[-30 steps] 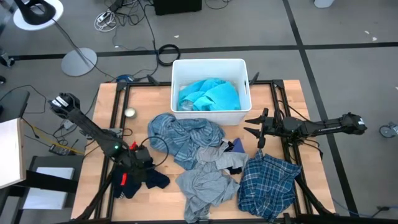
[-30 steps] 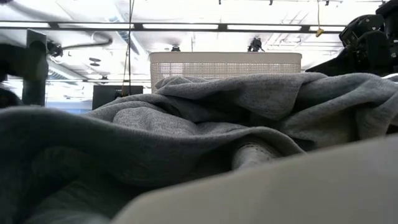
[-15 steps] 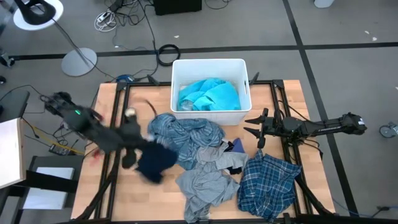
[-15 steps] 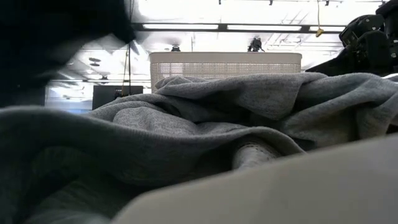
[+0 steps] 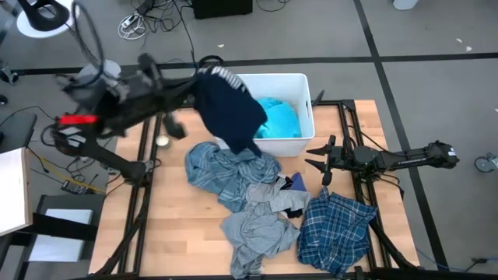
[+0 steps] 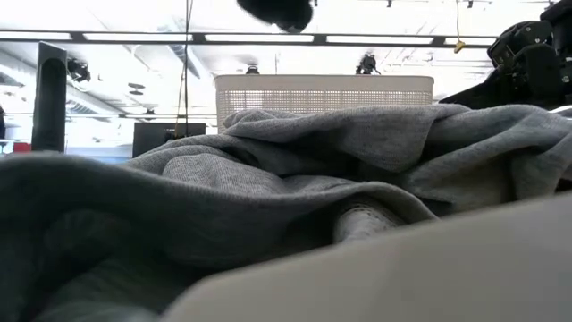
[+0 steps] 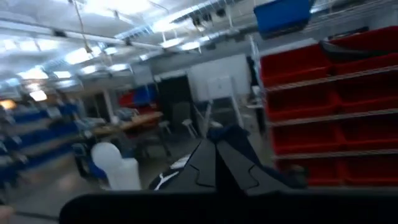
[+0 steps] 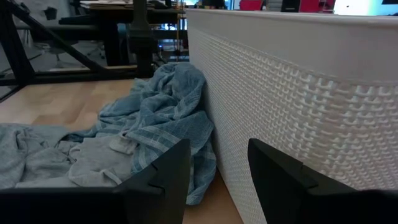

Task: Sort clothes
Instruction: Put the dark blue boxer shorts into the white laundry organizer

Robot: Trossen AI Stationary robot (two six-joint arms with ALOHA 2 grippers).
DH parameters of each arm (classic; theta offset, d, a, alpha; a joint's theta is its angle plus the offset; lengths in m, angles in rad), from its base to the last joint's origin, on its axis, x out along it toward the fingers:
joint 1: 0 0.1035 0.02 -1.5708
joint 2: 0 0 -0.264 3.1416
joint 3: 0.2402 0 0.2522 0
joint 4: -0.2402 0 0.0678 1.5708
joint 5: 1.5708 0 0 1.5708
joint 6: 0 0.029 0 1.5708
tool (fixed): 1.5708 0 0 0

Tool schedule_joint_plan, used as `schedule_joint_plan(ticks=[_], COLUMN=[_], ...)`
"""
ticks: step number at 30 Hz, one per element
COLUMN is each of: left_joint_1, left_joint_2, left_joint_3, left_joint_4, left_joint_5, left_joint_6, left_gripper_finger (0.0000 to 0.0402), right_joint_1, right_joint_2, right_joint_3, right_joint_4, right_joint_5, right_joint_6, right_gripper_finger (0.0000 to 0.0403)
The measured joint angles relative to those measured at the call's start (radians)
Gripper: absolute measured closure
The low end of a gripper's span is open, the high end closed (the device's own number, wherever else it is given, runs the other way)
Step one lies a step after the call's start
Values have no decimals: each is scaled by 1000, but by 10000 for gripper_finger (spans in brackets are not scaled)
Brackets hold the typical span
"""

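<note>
My left gripper is raised high by the left rim of the white bin and is shut on the dark navy garment, which hangs partly over the bin; its lower end shows at the top of the low view. A turquoise garment lies in the bin. A blue striped shirt, a grey garment and a plaid shirt lie on the table. My right gripper is open and empty by the bin's near right corner, low over the table. My left gripper holds the navy garment by its upper end, coming level from the table's left side. The garment is lifted clear of the table and hangs below and beside the fingers, over the bin's left part. The place of contact itself is blurred.
The grey garment fills the low view's foreground, with the bin behind it. The bin's wall stands close before my right gripper, with the striped shirt against it. A small round thing lies on the table's left part.
My left gripper has risen from the table's near left part and swung toward the far edge and the bin, carrying the navy garment. The garment has been lifted clear of the table and now hangs over the bin's left part.
</note>
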Motion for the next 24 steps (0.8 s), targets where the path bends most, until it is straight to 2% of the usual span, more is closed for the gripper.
schedule_joint_plan(ticks=[6, 11, 16, 19, 24], left_joint_1=[200, 318, 415, 449, 500], left_joint_2=[184, 337, 445, 483, 567], left_joint_3=[106, 271, 444, 463, 403], left_joint_4=[-28, -191, -359, -470, -573], left_joint_5=[166, 236, 381, 414, 470], left_joint_6=[-29, -54, -115, -122, -105], left_gripper_finger=[401, 401, 401, 401, 397], right_joint_1=[0, 0, 0, 0, 0], right_joint_2=[0, 0, 0, 0, 0], right_joint_3=[0, 0, 0, 0, 0], right_joint_4=[0, 0, 0, 0, 0], right_joint_5=[0, 0, 0, 0, 0], right_joint_6=[0, 0, 0, 0, 0], right_gripper_finger=[240, 241, 241, 241, 241])
